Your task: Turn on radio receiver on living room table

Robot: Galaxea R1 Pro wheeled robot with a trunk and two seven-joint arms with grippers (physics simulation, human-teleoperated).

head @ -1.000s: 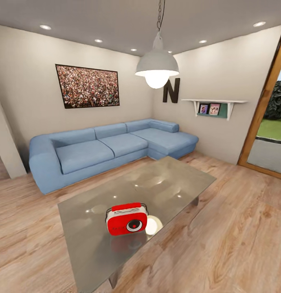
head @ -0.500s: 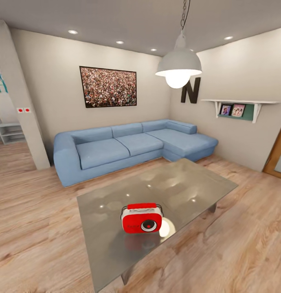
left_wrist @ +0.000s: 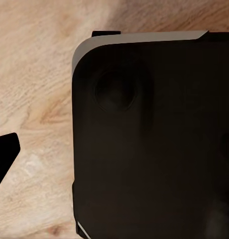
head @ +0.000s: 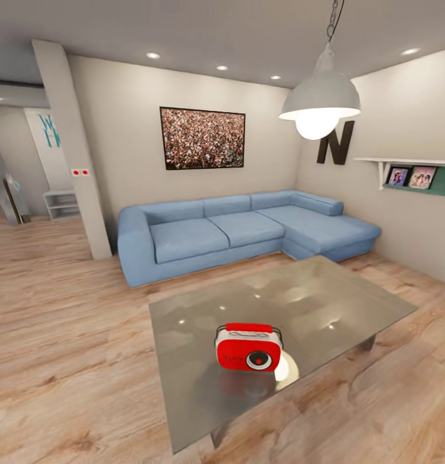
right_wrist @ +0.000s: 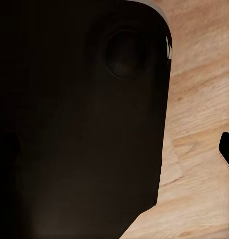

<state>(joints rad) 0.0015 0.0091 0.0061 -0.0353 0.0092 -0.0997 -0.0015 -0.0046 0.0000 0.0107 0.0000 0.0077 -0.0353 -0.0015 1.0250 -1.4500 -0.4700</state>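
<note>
Head view: the radio (head: 248,348) stands upright near the front edge of the glossy grey table (head: 326,303), before the blue sofa (head: 242,229). We judge we should close in squarely before reaching.

Wrist views: dark robot body over wood floor (left_wrist: 35,99); each gripper's state cannot be told.

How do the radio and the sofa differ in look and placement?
The radio is small, red with white trim, and stands on the glossy grey table. The sofa is large, blue and L-shaped, and sits on the wood floor against the walls. Both face the camera.
</note>
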